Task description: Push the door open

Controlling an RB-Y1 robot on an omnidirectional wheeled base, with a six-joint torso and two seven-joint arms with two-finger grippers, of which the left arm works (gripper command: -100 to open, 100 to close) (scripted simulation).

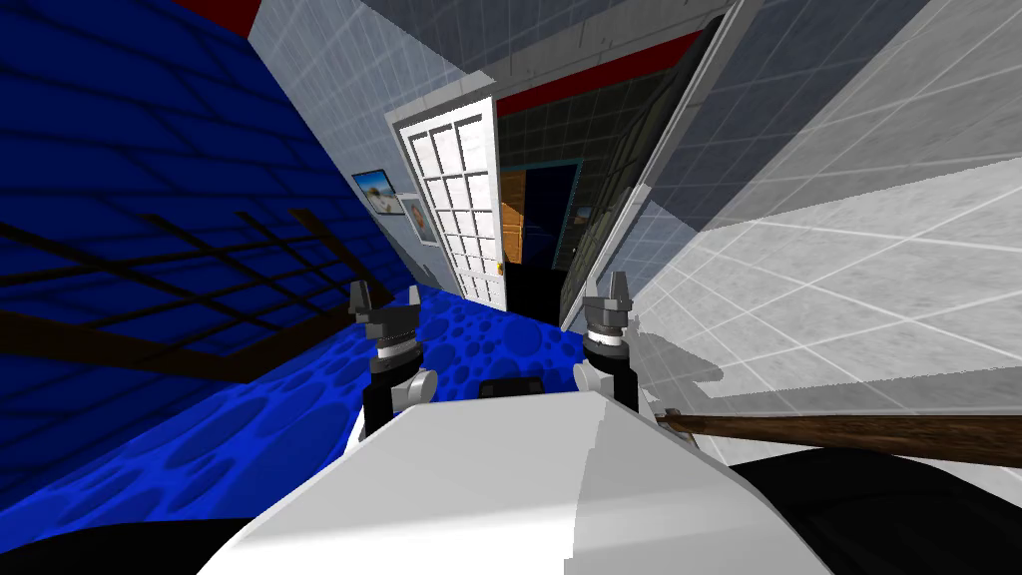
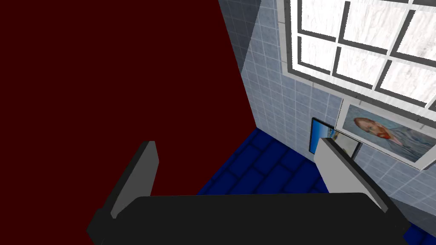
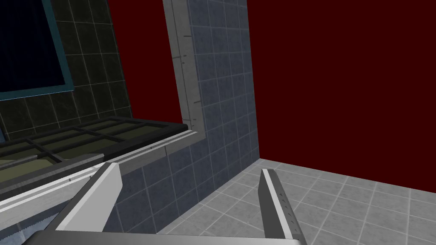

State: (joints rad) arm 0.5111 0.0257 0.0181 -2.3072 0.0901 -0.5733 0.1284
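A white door leaf (image 1: 461, 200) with many panes and a small yellow handle stands ahead, left of a gap. Right of the gap, a dark paned leaf (image 1: 639, 170) runs at a slant toward me along the grey tiled wall. My left gripper (image 1: 384, 299) is open and empty, well short of the white leaf (image 2: 362, 47). The left wrist view has its gripper (image 2: 236, 146) pointing beside that leaf. My right gripper (image 1: 609, 296) is open and empty too. Its wrist view puts the gripper (image 3: 189, 170) close beside the dark leaf (image 3: 85, 140) and the grey door frame (image 3: 183, 76).
A blue wall with a dark brown lattice closes the left side above a blue spotted floor (image 1: 479, 334). Two pictures (image 1: 377, 190) hang left of the white leaf. A brown wooden bar (image 1: 848, 434) juts in at the right. Through the gap lies a black area.
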